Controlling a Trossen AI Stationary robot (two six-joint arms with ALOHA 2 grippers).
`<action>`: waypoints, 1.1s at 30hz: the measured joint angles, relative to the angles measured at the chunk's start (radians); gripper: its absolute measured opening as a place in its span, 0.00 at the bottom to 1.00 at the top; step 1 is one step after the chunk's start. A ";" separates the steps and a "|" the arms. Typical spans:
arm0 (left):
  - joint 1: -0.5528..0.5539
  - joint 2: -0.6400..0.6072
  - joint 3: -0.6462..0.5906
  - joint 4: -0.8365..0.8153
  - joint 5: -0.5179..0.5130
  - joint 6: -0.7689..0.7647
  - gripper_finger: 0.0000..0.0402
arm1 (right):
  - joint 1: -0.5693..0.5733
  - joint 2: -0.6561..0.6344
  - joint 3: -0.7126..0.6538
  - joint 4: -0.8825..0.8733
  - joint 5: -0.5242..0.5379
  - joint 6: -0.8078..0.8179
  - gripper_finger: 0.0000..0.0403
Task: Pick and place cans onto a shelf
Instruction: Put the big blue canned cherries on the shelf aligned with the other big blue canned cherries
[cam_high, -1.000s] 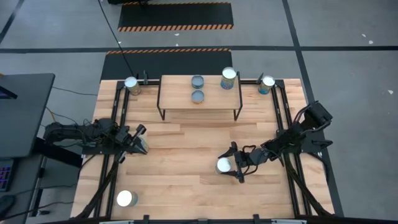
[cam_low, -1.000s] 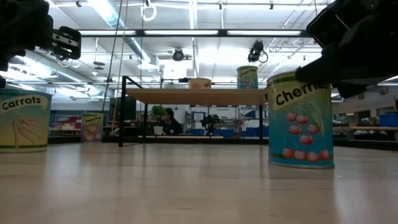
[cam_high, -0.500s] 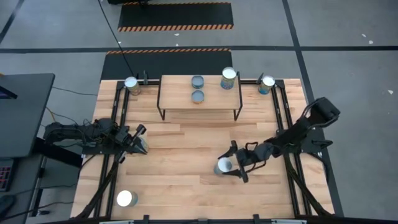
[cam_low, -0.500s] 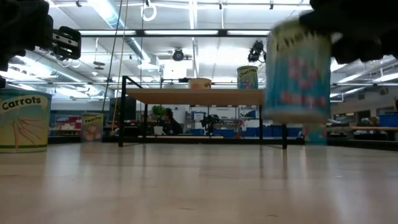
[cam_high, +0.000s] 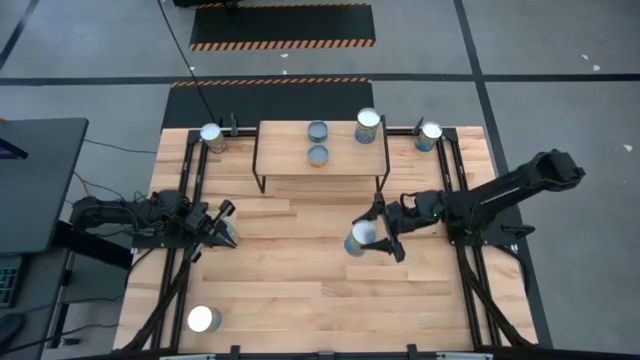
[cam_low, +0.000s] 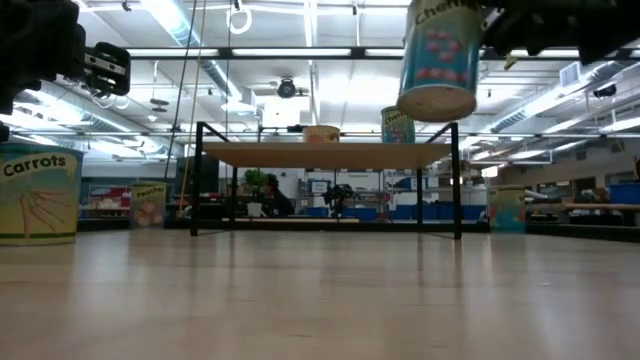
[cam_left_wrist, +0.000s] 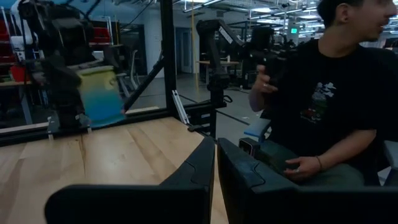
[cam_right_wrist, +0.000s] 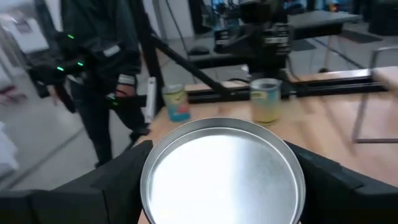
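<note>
The right gripper (cam_high: 381, 236) has its fingers spread wide around a cherries can (cam_low: 441, 58), gripping its round sides and holding it well above the pale plank table (cam_high: 300, 290), its dull flat base showing from below. The left gripper (cam_high: 226, 228) sits clenched with nothing in it, near the table's left edge beside a can labelled "Carrots" (cam_low: 38, 195). Farther back stands the shelf (cam_high: 320, 170), a light wood board on thin black wire legs, carrying three cans.

We see a seated person (cam_left_wrist: 323, 118) in a black shirt beside the table (cam_high: 300, 280), and striped floor mats (cam_high: 282, 26) beyond.
</note>
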 joint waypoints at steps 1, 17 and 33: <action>0.000 0.000 0.000 0.000 0.000 0.000 0.07 | -0.010 -0.010 0.021 -0.035 -0.003 -0.019 0.81; 0.000 0.000 0.000 0.000 0.000 0.000 0.07 | -0.201 0.007 0.403 -0.406 -0.185 -0.162 0.81; 0.000 0.000 0.000 0.000 0.000 0.000 0.07 | -0.457 -0.029 0.538 -0.593 -0.407 -0.169 0.81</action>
